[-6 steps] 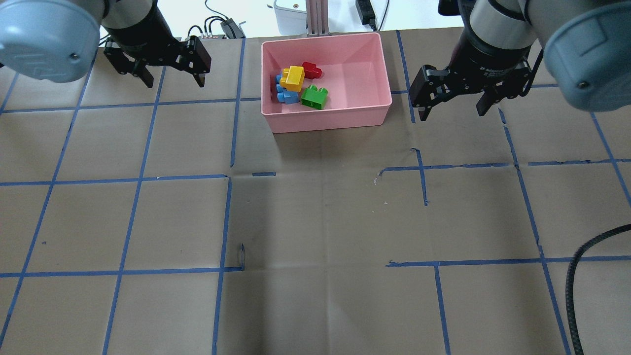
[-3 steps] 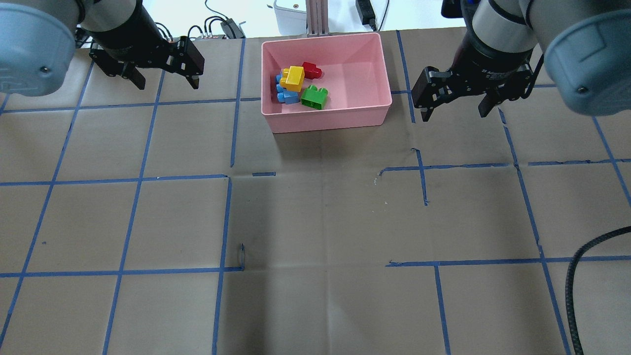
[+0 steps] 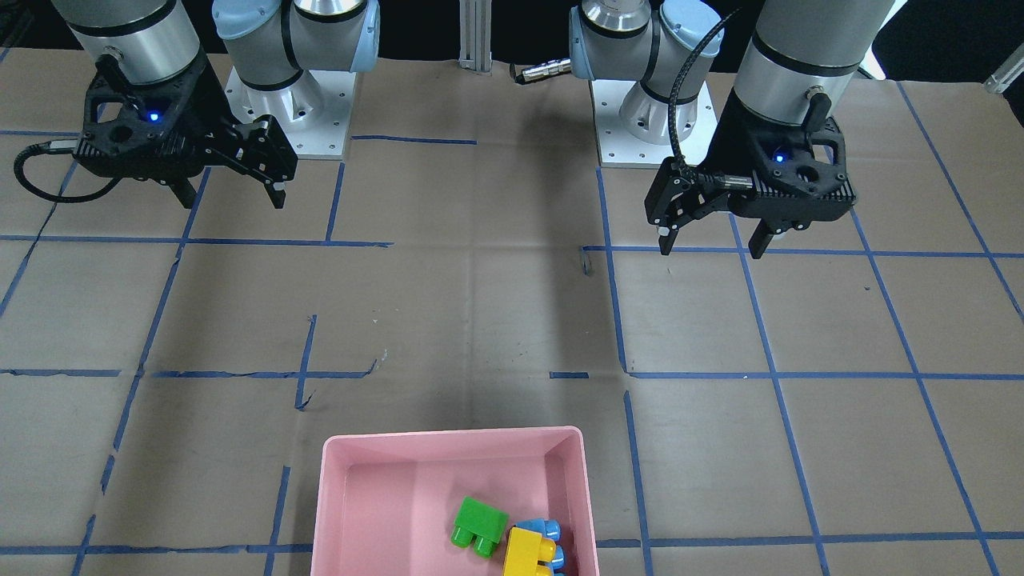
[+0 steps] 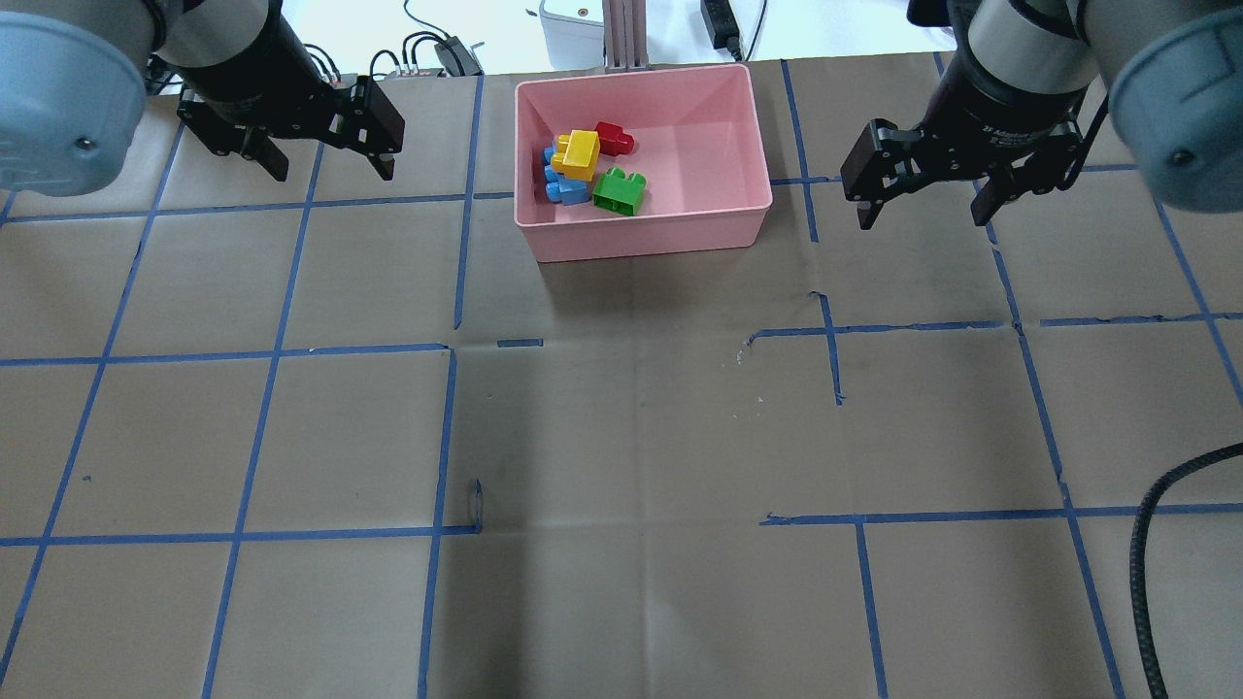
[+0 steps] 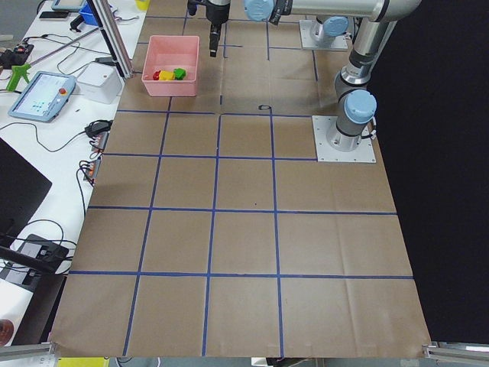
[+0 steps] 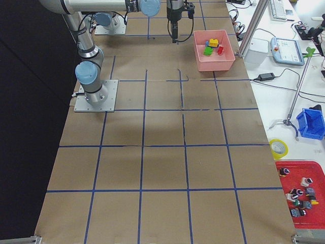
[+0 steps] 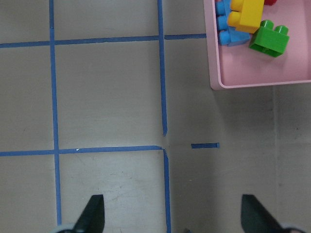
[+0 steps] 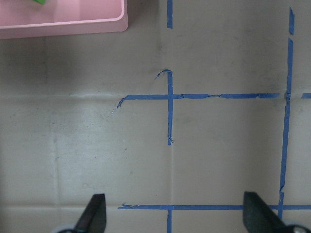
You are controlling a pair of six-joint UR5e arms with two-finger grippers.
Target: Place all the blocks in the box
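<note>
The pale-pink box [image 4: 646, 243] stands at the far middle of the table. The yellow block [image 4: 579, 153], red block [image 4: 614, 138], blue block [image 4: 561, 186] and green block [image 4: 620, 190] all lie inside it, in its left half. My left gripper [image 4: 328, 170] is open and empty above the table, left of the box. My right gripper [image 4: 923, 216] is open and empty, right of the box. The left wrist view shows the box corner [image 7: 252, 82] with the green block [image 7: 269, 39] and yellow block [image 7: 248, 12]. The front-facing view cuts off the red block.
Blue tape lines grid the brown paper table cover. A black cable [image 4: 1136, 582] curves in at the near right corner. A white device [image 4: 573, 29] and an aluminium post stand just beyond the far edge behind the box. Both robot bases [image 3: 640, 120] sit at the near edge.
My right gripper has moved to the right, away from the box. My left gripper shifted a little left, then held still. The blocks and box have not moved.
</note>
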